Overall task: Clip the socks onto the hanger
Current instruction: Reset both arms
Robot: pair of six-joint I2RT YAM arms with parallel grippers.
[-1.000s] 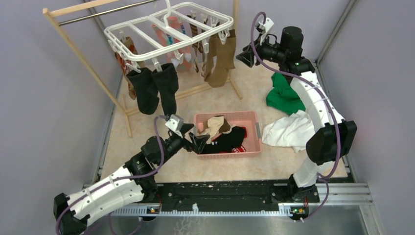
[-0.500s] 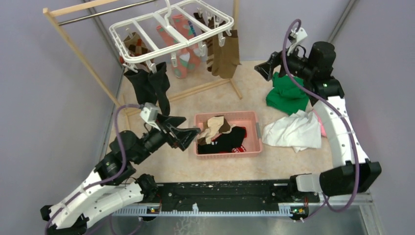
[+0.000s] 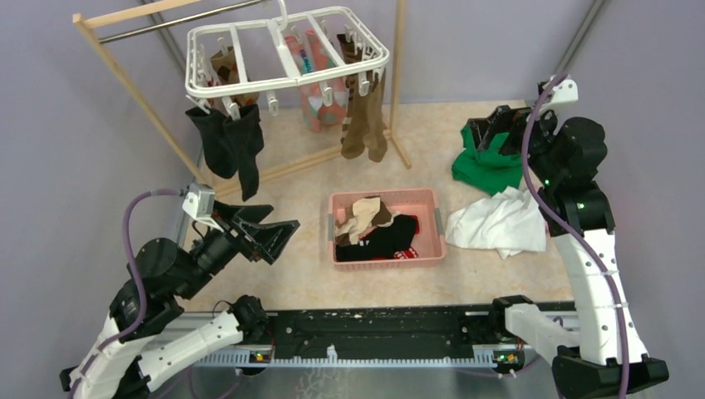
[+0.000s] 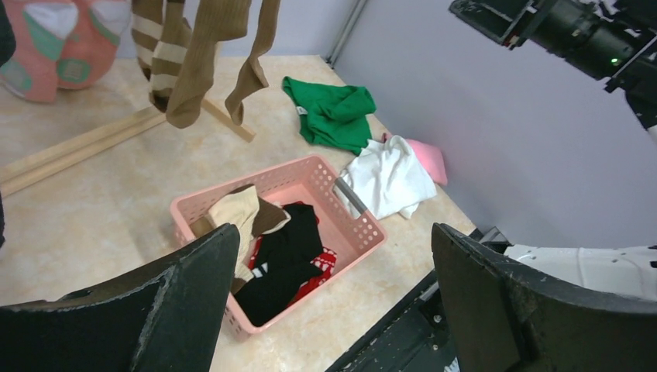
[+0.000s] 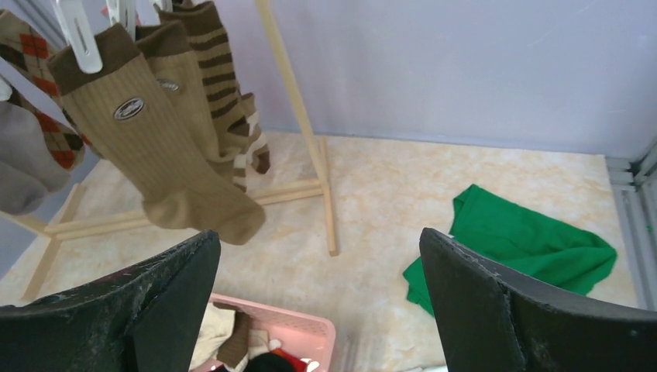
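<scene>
1. Left gripper (image 3: 281,239): raised over the near left of the table (image 3: 299,179); jaws spread wide, nothing held.
2. Wooden rack (image 3: 126,87): stood at the far left. The hanger (image 3: 287,60) is hung from its rod by the top hook.
3. Socks clipped to the hanger, dangling: black pair (image 3: 229,145) at the near left corner, argyle sock (image 3: 223,66) behind it, pink-teal pair (image 3: 316,100) in the middle, striped sock (image 5: 225,77) and brown pair (image 3: 366,125) at the right.
4. Pink basket (image 3: 416,259): set mid-table. A beige sock (image 3: 362,218) and a black sock (image 3: 391,237) are piled inside, unclipped.
5. White cloth (image 3: 499,224) and green cloth (image 3: 482,170): heaped on the table right of the basket.
6. Right gripper (image 3: 489,126): held above the green cloth; jaws spread wide, nothing held.
</scene>
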